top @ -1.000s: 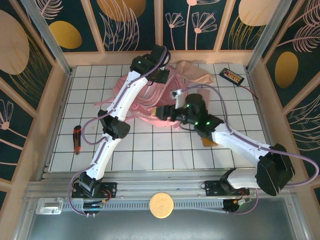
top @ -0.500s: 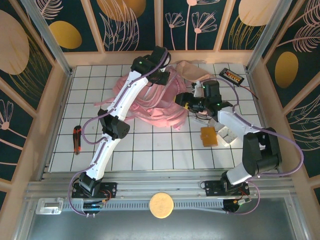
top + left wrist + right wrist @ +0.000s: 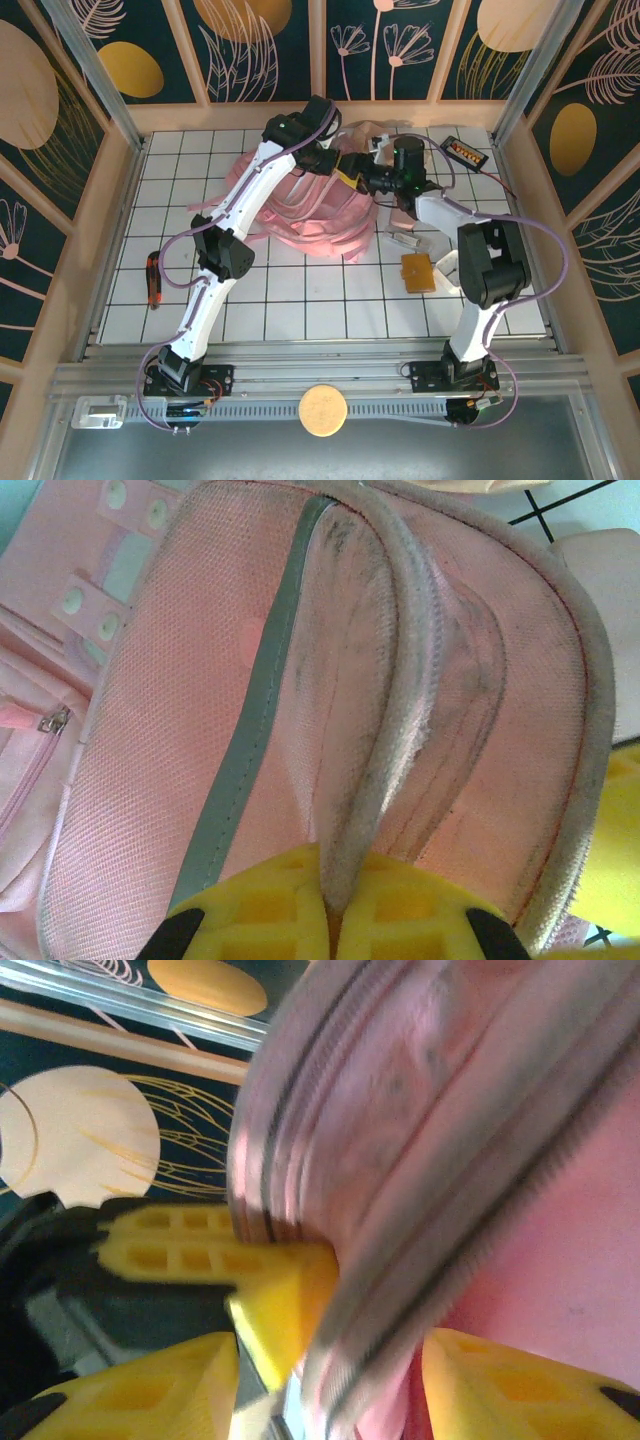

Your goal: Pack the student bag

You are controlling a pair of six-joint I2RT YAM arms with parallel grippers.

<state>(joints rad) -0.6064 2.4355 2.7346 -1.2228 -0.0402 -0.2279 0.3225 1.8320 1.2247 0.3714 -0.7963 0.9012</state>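
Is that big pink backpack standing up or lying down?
Lying down: the student bag sprawls across the tiled table, straps splayed out, with the left gripper pinching a fold of it.

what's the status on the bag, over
Left hand shut on the student bag rim. Right hand open around that rim, beside the left. Tan block lies apart on the tiles.

Tiled table [image 3: 300, 300] carries student bag [image 3: 320, 210], cutter [image 3: 153, 290], brown block [image 3: 417, 271].
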